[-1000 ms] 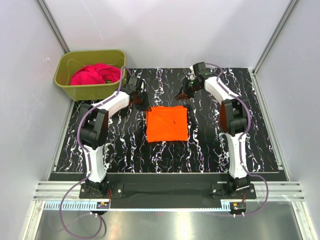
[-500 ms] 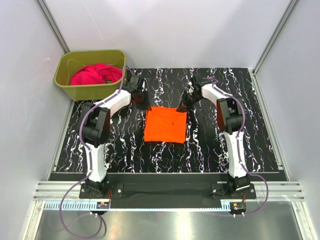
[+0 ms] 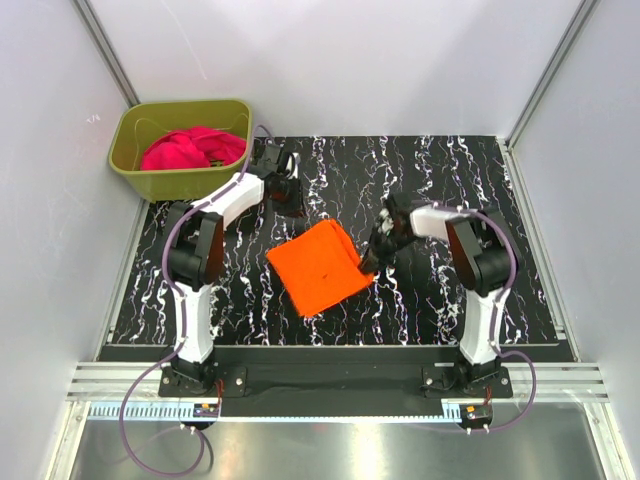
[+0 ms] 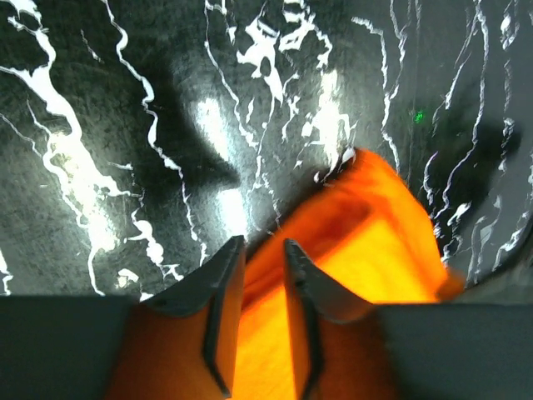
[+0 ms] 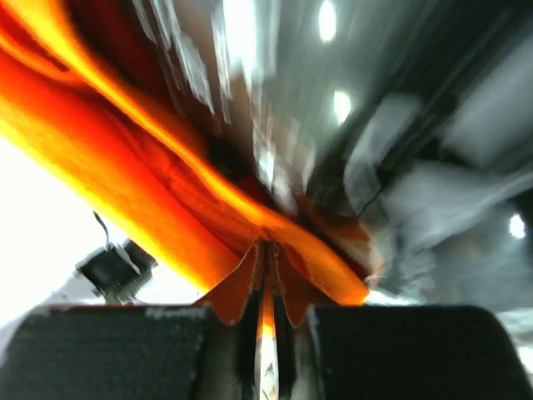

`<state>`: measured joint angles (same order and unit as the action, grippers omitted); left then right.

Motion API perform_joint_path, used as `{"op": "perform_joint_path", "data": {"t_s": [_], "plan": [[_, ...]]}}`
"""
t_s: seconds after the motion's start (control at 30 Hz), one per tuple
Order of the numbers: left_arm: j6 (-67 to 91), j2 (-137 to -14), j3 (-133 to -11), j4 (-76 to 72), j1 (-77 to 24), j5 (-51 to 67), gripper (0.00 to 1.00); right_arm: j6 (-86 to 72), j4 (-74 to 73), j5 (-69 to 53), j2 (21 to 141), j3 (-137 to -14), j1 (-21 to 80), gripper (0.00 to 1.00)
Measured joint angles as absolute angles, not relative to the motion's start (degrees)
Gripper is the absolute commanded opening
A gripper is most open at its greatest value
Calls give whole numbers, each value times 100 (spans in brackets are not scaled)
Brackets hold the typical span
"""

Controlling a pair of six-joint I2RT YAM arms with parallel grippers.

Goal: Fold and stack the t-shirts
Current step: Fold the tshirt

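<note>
Here, orange t-shirt (image 3: 318,268): folded into a flat square, lying cornerwise on the mat (image 3: 240,300), between the two arms.
Right gripper (image 3: 373,252): at the shirt's right corner; its fingers nearly meet, with a thin fold of orange cloth pinched between them.
Left gripper (image 3: 288,197): apart from the shirt, past its far corner on the tub side; fingers a narrow gap apart with nothing clamped, orange cloth showing beyond the tips in the wrist view.
Pink t-shirt (image 3: 190,150): crumpled in the tub (image 3: 170,185) at the far-left corner, well apart from the right gripper.
Cloth: soft, matte, plain.
Mat: black, glossy, veined white like marble.
Tub: olive-green plastic, rectangular with rounded corners.
</note>
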<state>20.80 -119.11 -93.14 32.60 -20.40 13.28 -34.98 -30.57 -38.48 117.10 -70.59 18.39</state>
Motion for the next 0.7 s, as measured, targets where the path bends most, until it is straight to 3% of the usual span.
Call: {"op": "perform_joint_path", "data": {"t_s": [0.03,0.17,0.23,0.27,0.33,0.47,0.6,0.7], "plan": [[2038,-11904,-9317,3297,-2040,1337,48,-3599,-2965,-3883,11520,-6755,2003,10],[1986,-11607,-9142,3533,-2071,1162,58,-3953,-2659,-4121,10892,-5942,2744,11],[1999,-11209,-8886,3642,-2099,1061,60,-4042,-2615,-4167,10573,-5745,2832,15],[2053,-10888,-8709,3715,-2121,1011,66,-4077,-2598,-4160,10335,-5664,2775,18],[2152,-10372,-8468,3782,-2283,956,66,-4088,-2567,-4152,9992,-5621,2615,32],[2598,-9664,-8252,3752,-3138,698,65,-4005,-2423,-4167,9553,-5581,2075,44],[3194,-9819,-8232,3743,-4421,45,66,-3852,-2383,-4141,9478,-5358,1437,53],[3623,-10272,-8348,3865,-5140,-565,57,-3717,-2388,-4123,9476,-5170,1227,54]]}}
